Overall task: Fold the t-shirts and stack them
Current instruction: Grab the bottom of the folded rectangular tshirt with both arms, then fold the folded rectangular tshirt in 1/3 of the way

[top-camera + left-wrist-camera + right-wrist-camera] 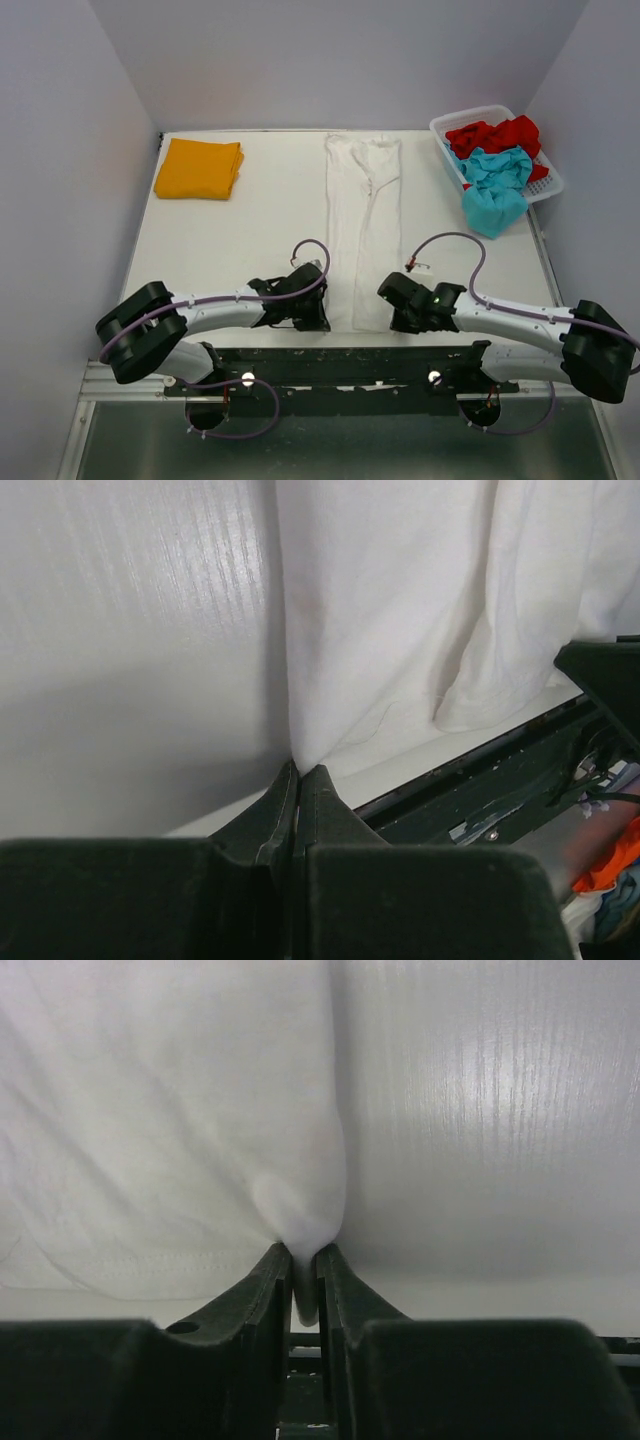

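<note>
A white t-shirt (362,220) lies as a long narrow strip down the middle of the table, its hem toward me. My left gripper (318,318) is at the strip's near left corner. In the left wrist view the gripper (298,770) is shut, with the corner of the white cloth (400,610) pinched at its tips. My right gripper (397,310) is at the near right corner. In the right wrist view a fold of the white cloth (170,1110) hangs between the narrow jaws of that gripper (305,1255). A folded orange-yellow t-shirt (200,168) rests at the back left.
A white lattice basket (490,113) stands at the back right with a red t-shirt (495,135) in it and a teal t-shirt (495,190) spilling over its near side. The table's near edge and the black mounting rail (480,790) lie just on my side of both grippers.
</note>
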`<act>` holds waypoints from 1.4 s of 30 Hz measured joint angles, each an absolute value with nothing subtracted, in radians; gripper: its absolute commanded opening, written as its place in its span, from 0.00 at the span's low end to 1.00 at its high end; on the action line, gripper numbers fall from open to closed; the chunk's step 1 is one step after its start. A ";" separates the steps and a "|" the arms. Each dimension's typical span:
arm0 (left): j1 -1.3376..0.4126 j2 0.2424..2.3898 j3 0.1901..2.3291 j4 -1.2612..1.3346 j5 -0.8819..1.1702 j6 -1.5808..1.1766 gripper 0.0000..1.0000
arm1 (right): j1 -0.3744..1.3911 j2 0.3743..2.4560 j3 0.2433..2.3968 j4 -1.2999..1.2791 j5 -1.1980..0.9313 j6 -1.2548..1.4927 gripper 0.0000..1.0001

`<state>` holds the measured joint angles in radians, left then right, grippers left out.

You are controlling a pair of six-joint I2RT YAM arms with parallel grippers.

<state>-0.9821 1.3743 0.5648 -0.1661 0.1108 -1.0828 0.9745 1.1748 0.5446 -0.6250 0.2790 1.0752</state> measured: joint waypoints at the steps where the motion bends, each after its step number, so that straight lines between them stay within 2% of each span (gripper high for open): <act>1: -0.982 1.370 0.562 -0.168 0.108 -1.084 0.00 | 0.974 1.168 0.541 -0.627 0.278 1.083 0.21; 3: -0.982 1.359 0.556 -0.173 0.104 -1.085 0.00 | 0.974 1.145 0.527 -0.629 0.271 1.095 0.17; 5: -0.982 1.348 0.548 -0.173 0.103 -1.086 0.00 | 0.974 1.105 0.502 -0.628 0.255 1.105 0.01; 16: -1.069 1.248 0.503 -0.172 0.109 -1.084 0.00 | 0.974 0.881 0.397 -0.627 0.123 1.098 0.01; 23: -1.087 1.172 0.582 -0.233 0.106 -1.013 0.00 | 0.974 0.830 0.490 -0.648 0.152 1.072 0.01; 31: -0.870 1.242 0.817 -0.246 0.117 -0.890 0.00 | 0.938 0.983 0.709 -0.648 0.425 0.997 0.01; 38: -0.706 1.441 1.048 -0.288 0.117 -0.789 0.00 | 0.640 1.184 0.784 -0.357 0.434 0.792 0.01; 42: -0.646 1.597 1.228 -0.324 0.119 -0.742 0.00 | 0.556 1.323 0.866 -0.226 0.410 0.708 0.01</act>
<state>-0.6464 1.5974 1.2282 -0.3237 0.1188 -0.7422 0.5564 1.3231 0.8658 -0.2256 0.4095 0.7082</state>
